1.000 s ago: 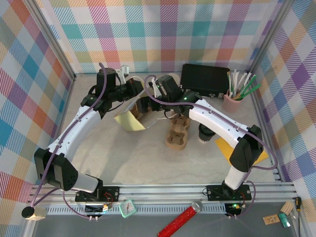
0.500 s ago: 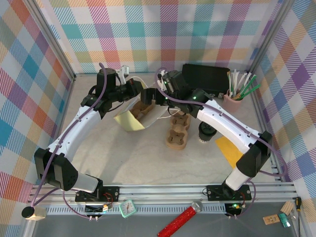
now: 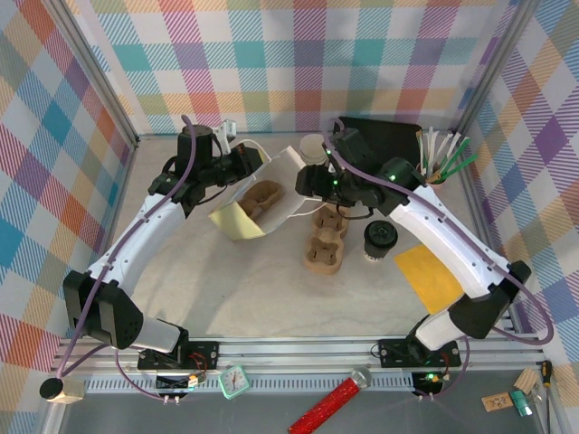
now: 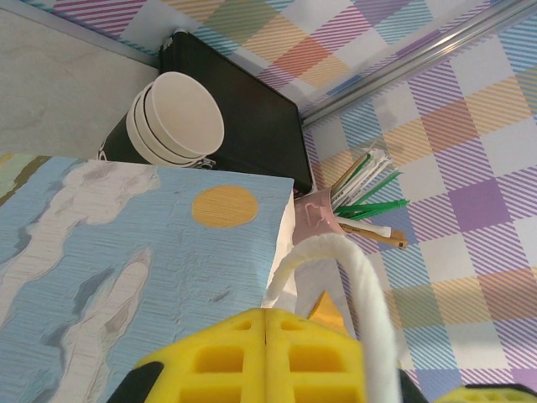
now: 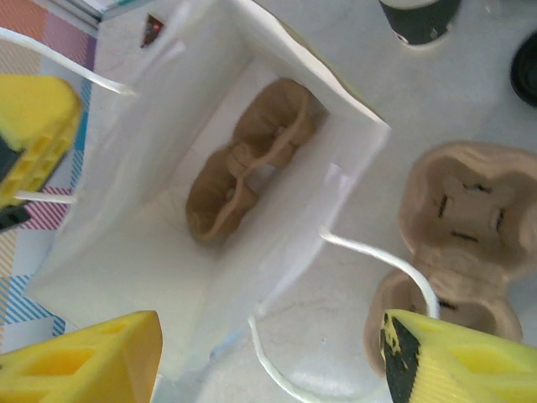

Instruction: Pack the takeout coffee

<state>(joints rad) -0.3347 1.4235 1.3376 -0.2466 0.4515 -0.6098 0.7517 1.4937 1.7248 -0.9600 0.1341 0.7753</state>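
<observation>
Takeout coffee (image 3: 380,237) on table (image 3: 271,289), near wide-spread right gripper (image 5: 268,353) above bag (image 5: 143,218); left gripper (image 4: 266,353) tight on handle (image 4: 362,285).

Bright, even overhead light, soft shadows
Top view sharp, with faint shadows under the arms on the pale table (image 3: 226,280); right wrist view soft, the white paper bag (image 5: 168,193) washed out inside by glare, the near yellow fingers (image 5: 84,361) blurred; left wrist's fingers (image 4: 210,361) likewise out of focus

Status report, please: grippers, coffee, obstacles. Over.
Left gripper shut on bag handle. Right gripper open at bag mouth. Coffee on table, unpacked. Carrier between it and bag.
</observation>
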